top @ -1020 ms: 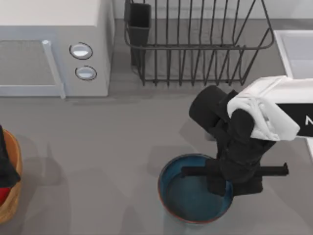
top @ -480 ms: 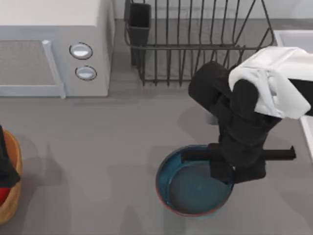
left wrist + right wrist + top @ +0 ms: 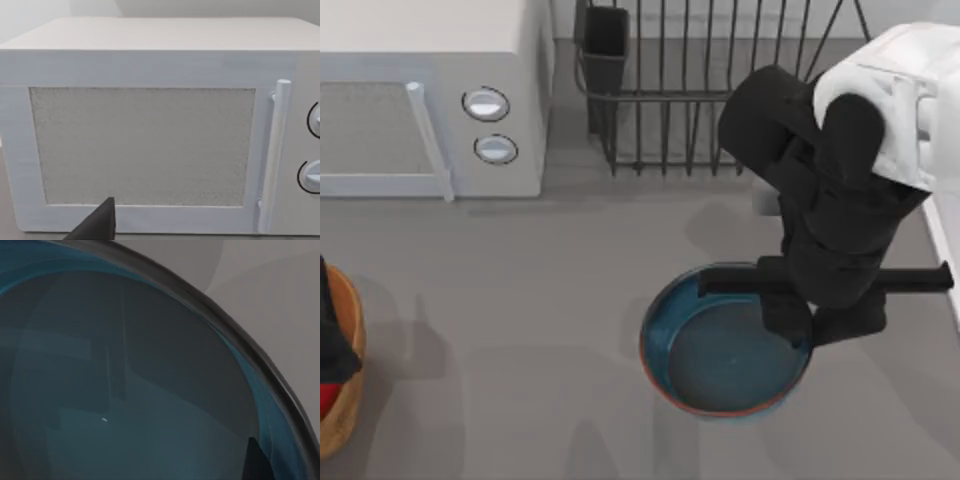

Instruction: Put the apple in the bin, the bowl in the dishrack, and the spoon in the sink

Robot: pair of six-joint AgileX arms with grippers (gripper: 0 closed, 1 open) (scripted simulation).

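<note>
Dishrack [image 3: 720, 90] stands just beyond the bowl [image 3: 720, 350], which is gripped at its rim by the right claw [image 3: 800, 325].

We see a white microwave [image 3: 430, 95] with two round knobs at ten o'clock on the grey desk [image 3: 520, 300].

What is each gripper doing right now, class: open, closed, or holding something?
Left gripper: over the bin at the table's left edge; state cannot be told.
Right gripper: closed on the bowl rim.
</note>
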